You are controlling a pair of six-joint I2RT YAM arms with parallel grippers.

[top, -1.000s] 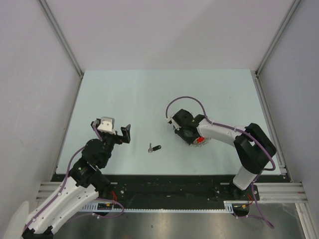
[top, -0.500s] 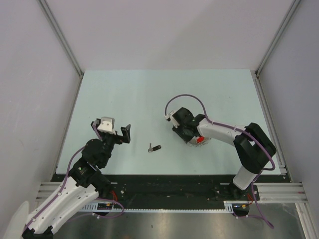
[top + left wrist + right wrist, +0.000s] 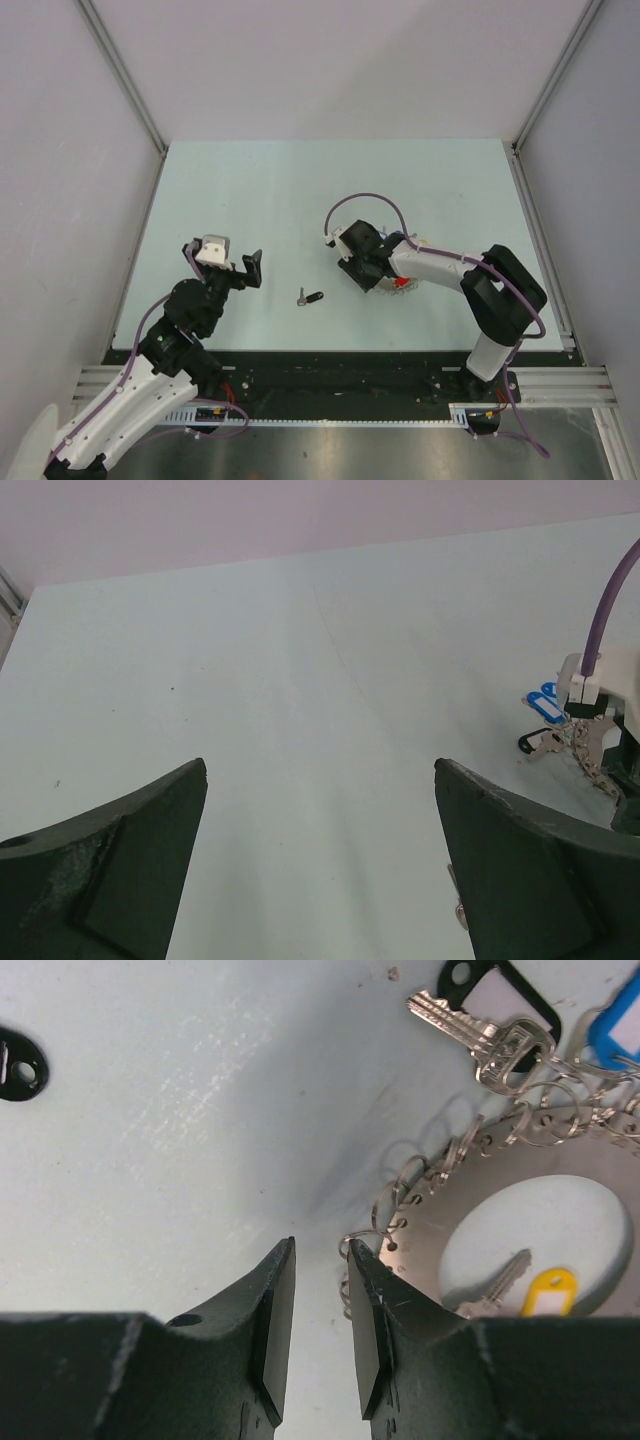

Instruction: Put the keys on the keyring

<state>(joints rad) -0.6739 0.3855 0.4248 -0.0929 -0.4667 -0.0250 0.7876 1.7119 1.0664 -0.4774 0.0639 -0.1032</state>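
Observation:
The keyring (image 3: 520,1165) is a flat silver ring with small split rings round its rim, lying on the table. It also shows in the top view (image 3: 392,284), partly under my right arm. Keys with black (image 3: 500,995), blue (image 3: 620,1020) and yellow (image 3: 552,1290) tags lie at it. A loose dark-headed key (image 3: 310,297) lies left of it. My right gripper (image 3: 320,1245) is low at the ring's left rim, jaws narrowly apart, nothing between them. My left gripper (image 3: 320,765) is wide open and empty, left of the loose key.
The pale table (image 3: 300,190) is walled by grey panels on three sides. A metal rail (image 3: 330,375) runs along the near edge. In the left wrist view the keyring (image 3: 590,755) and the right arm's purple cable (image 3: 610,600) sit at far right.
My right gripper has slid left and slightly away along the table, off the keyring's middle to its left rim. The left arm and the loose key have not moved.

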